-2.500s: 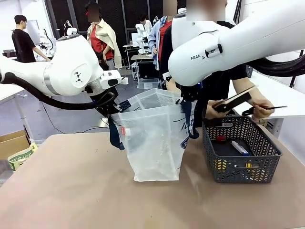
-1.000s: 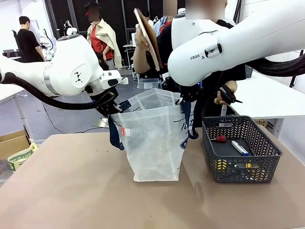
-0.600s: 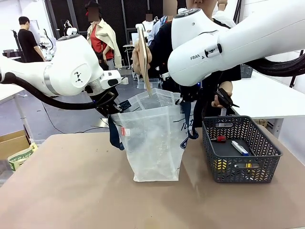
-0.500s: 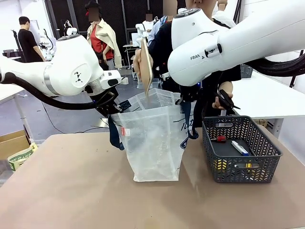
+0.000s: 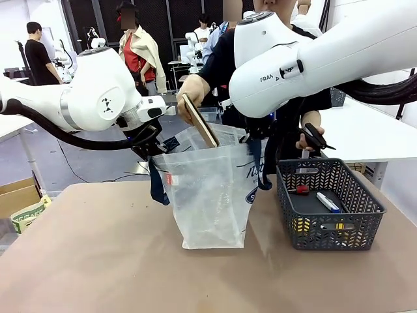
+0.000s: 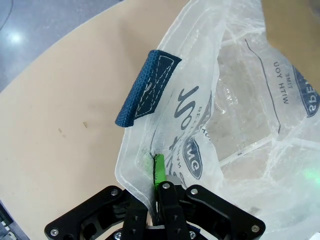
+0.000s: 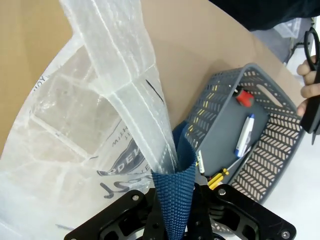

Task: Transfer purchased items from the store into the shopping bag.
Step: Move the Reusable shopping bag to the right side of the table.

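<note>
Shopping bag (image 5: pixel 208 195), one, clamped by left fingers (image 6: pixel 159 171) and right fingers (image 7: pixel 199 206), beside one basket (image 5: pixel 326 228).

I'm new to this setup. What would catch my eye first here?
The see-through shopping bag stands mid-table, held open from both sides: the left gripper pinches its rim, the right gripper its blue strap. A person's hand holds a flat brown board tilted into its mouth. A dark basket sits at the picture's right.

Our left arm (image 5: pixel 98 98) and right arm (image 5: pixel 326 55) are glossy white and rounded, with black cables (image 5: pixel 62 134); the right bears black lettering. Our left gripper (image 6: pixel 153 165) is black, silver-screwed, with green-padded fingers (image 6: pixel 159 172).
</note>
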